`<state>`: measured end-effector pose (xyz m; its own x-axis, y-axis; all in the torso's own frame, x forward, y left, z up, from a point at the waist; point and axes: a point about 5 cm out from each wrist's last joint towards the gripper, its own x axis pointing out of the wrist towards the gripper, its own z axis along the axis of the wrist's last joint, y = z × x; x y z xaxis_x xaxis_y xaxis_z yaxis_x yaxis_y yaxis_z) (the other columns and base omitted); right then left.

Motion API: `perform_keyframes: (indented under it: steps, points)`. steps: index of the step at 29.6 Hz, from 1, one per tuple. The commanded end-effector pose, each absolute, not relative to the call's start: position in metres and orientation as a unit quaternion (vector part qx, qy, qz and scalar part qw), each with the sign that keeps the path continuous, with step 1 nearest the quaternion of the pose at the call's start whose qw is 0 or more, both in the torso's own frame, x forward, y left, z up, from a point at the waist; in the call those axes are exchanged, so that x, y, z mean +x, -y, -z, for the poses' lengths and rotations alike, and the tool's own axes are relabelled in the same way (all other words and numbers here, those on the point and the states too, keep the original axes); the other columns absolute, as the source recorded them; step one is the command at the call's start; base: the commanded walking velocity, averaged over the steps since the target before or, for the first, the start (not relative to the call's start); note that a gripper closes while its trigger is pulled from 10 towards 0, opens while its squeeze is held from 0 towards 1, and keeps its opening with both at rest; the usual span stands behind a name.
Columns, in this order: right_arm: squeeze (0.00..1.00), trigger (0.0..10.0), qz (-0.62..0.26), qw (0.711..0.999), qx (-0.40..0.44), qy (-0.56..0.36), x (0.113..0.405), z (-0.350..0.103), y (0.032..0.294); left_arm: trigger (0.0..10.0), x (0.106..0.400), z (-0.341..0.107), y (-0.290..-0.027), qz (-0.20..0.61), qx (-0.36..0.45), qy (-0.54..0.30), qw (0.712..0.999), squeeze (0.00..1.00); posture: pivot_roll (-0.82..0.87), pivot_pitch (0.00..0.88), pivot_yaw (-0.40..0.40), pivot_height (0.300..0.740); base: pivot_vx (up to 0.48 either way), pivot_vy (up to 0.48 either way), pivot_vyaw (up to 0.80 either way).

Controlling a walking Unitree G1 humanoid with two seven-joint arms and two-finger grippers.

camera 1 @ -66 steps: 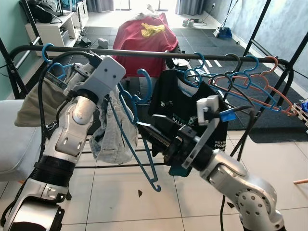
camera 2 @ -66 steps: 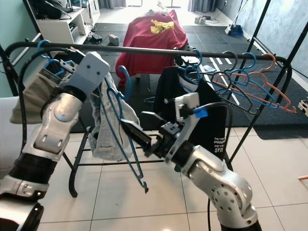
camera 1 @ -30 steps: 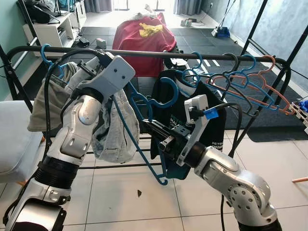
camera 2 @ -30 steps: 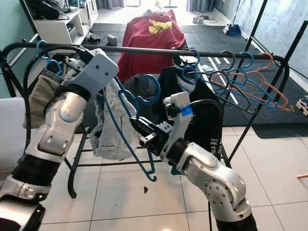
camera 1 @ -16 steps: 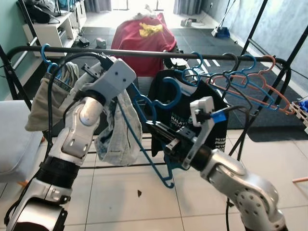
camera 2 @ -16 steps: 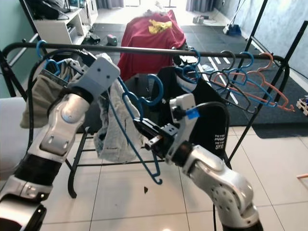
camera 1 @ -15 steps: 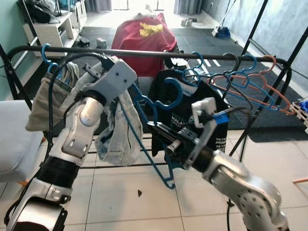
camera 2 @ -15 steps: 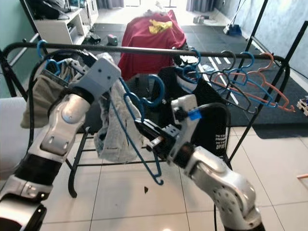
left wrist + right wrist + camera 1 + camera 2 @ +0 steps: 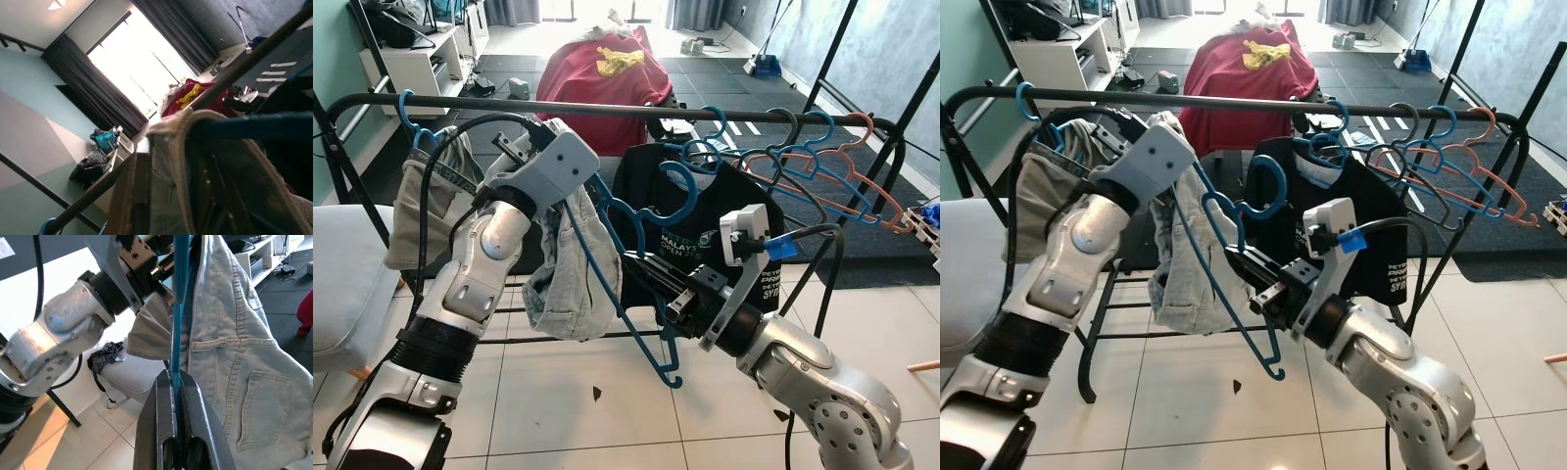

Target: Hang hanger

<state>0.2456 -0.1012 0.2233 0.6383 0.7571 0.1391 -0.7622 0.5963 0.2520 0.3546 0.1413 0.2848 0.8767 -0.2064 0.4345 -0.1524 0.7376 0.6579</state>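
- The black T-shirt [image 9: 690, 230] hanging on the rail carries pale print; "MALAY" can be read on its chest and "PETR" lower at its right edge, part of the rest being covered by the right arm.
- "OPEN" is also legible under "MALAY"; a small blue tag on the cable at the right wrist is too small to read.
- The blue hanger [image 9: 1234, 257] is held in mid-air in front of the black clothes rail [image 9: 636, 110], its hook raised toward the rail but not on it, below the bar.
- The right gripper [image 9: 175, 382] has its jaws pressed together on 1 thin blue arm of the hanger, which runs straight up between the 2 black fingers.
- The left gripper [image 9: 524, 147] is raised to the rail beside the pale denim garment [image 9: 570, 264]; the upper part of the hanger passes close by it, and whether its jaws are spread or pinching cannot be told.
- In the left wrist view the denim's pale hem and a blurred blue bar lie across the frame, with the rail slanting behind.
- Further right on the rail hang several empty hangers [image 9: 822, 166] in blue, grey and orange, bunched together and touching.
- Behind the rail, a red cloth [image 9: 602, 73] with a yellow item on top covers some furniture.
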Motion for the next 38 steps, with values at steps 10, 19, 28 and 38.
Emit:
perform_keyframes:
  steps: [10,19,28,38]
  points:
    - [0.00,0.0,-0.473,0.871,0.110,0.074,0.237,-0.245,0.097,10.0,0.348,-0.323,-0.161,-0.062,0.321,0.317,0.890,1.00,-0.08,0.070,-0.009,0.740,0.000,0.000,0.00]
    - [0.00,0.0,-0.476,0.868,0.099,0.101,0.240,-0.254,0.099,10.0,0.348,-0.325,-0.158,-0.052,0.312,0.323,0.892,1.00,-0.08,0.067,-0.009,0.740,0.000,0.000,0.00]
    - [0.00,0.0,-0.474,0.868,0.090,0.116,0.243,-0.260,0.102,7.6,0.350,-0.323,-0.158,-0.041,0.286,0.311,0.905,0.67,-0.08,0.071,-0.006,0.740,0.000,0.000,0.00]
    - [0.00,0.0,-0.467,0.872,0.086,0.122,0.245,-0.262,0.107,8.0,0.355,-0.316,-0.158,-0.012,0.200,0.282,0.938,0.00,-0.08,0.075,-0.007,0.740,0.000,0.000,0.00]
